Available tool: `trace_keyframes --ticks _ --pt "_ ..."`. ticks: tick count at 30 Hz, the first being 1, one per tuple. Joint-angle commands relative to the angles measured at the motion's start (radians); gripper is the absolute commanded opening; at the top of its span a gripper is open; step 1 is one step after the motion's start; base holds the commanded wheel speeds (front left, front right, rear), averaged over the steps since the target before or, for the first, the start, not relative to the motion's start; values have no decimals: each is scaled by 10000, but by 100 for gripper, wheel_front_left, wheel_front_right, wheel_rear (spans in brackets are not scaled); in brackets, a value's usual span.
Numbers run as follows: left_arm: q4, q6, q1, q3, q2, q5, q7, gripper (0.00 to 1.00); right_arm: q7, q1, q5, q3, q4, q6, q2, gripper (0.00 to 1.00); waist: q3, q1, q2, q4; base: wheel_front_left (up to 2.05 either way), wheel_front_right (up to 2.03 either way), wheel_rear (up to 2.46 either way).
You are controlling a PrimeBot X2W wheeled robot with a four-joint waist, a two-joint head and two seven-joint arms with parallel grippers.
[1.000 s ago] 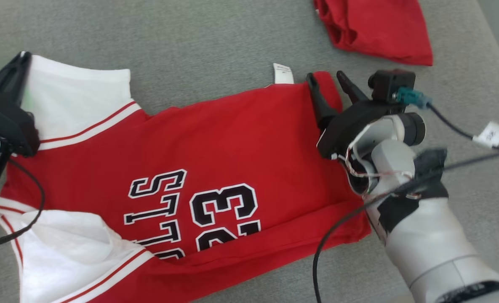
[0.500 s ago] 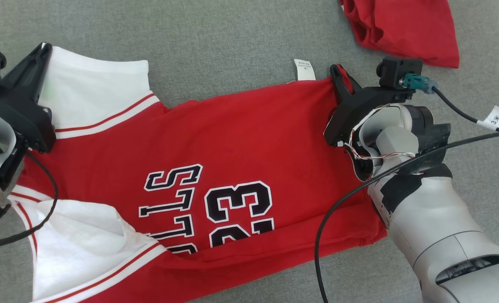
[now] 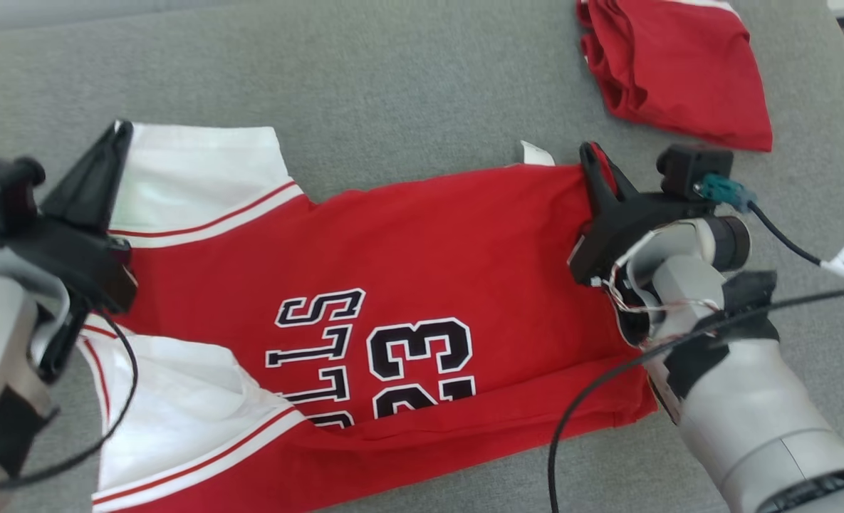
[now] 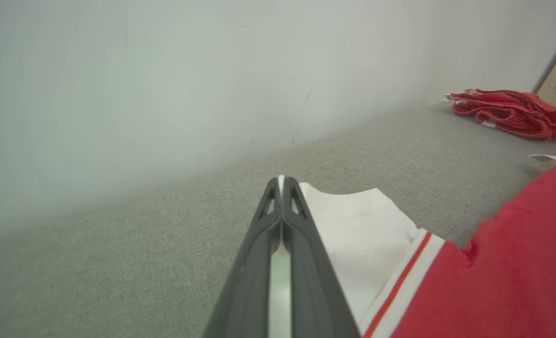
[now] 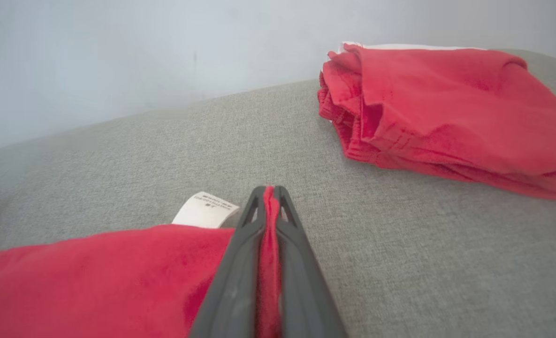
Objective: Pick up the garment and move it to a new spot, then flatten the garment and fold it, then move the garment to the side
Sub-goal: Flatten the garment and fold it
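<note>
The garment [image 3: 422, 271] is a red jersey with white sleeves and black lettering, spread across the grey surface. My left gripper [image 3: 119, 132] is shut on the far white sleeve's edge; in the left wrist view white cloth [image 4: 280, 263] runs between the closed fingers [image 4: 306, 263]. My right gripper [image 3: 591, 153] is shut on the garment's far hem corner at the right; the right wrist view shows red fabric [image 5: 269, 263] pinched between its fingers [image 5: 231, 281]. A white label [image 3: 538, 153] pokes out by that corner.
A second red garment [image 3: 678, 68], folded, lies at the far right on the grey surface [image 3: 393, 85]. A pale wall [image 4: 165, 70] rises behind the surface. Cables [image 3: 607, 385] trail from my right arm over the hem.
My right gripper has closed onto the garment's hem corner. The head camera has shifted, so the whole scene sits lower and further right in the picture.
</note>
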Motion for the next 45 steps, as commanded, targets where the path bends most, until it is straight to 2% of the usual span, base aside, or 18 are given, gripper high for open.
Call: trace_keyframes --ticks 1,6,12,18,25,35,45 --pt "-424 91 548 145 134 -224 -122 0 -67 386 168 235 -315 -12 -182 0 -313 1 -1 258 0 0 0" --pt "-1684 413 1603 554 290 -441 -214 0 -93 995 535 598 -1090 -12 -662 0 -508 1 -1 402 0 0 0" --pt "-3845 939 3381 1182 311 -521 -241 0 -99 1848 912 853 -2117 -12 -1259 0 -723 1 -1 587 0 0 0" --pt "-5681 1362 5008 1703 29 -146 -245 0 -96 2732 1118 805 -3088 -12 -1700 0 -912 1 -1 817 0 0 0" --pt "-7091 1710 6837 2236 -464 191 -241 0 -98 3671 1276 716 -4014 -12 -1969 0 -1141 1 -1 951 0 0 0" --pt "-7801 1641 8702 2658 -1646 665 -241 0 -98 4763 1150 414 -4910 -12 -2409 0 -1349 1 -1 1173 0 0 0" --pt "-6967 1223 9369 2907 -2410 1007 -240 0 -99 5428 1051 438 -5767 -12 -2581 0 -1578 1 -1 1427 0 0 0"
